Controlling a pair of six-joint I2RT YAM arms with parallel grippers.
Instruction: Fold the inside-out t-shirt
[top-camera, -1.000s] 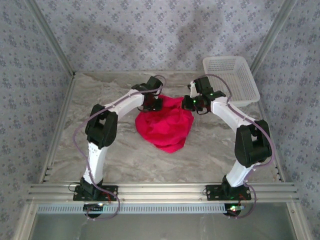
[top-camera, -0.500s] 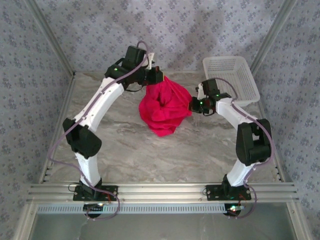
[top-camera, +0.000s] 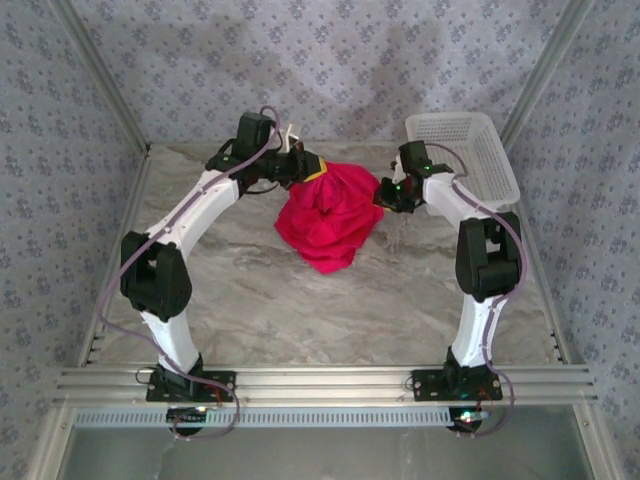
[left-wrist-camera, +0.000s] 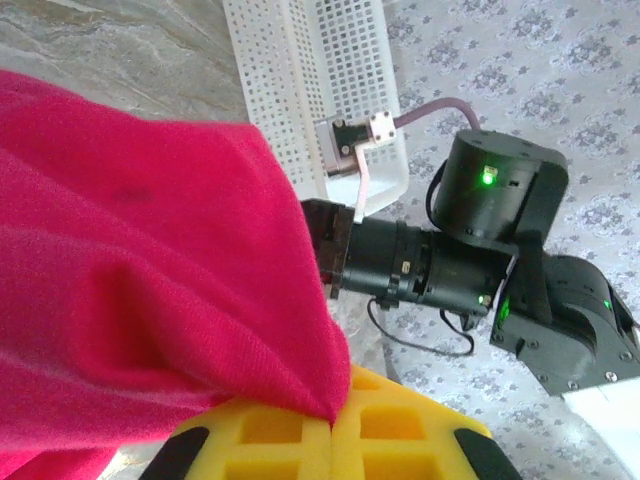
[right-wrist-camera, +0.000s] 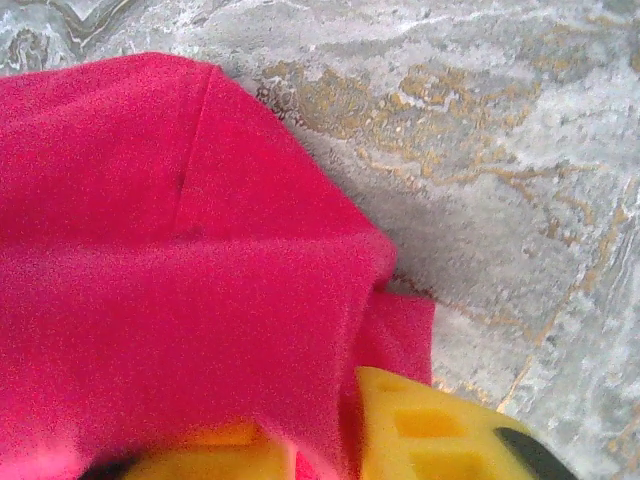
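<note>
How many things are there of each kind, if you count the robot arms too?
red t-shirt: 1
white basket: 1
robot arms: 2, the left arm and the right arm
Total: 4

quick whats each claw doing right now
Left claw: closed, pinching the red t-shirt.
Right claw: shirt fabric sits between its pads, but it is partly open, not gripping.
</note>
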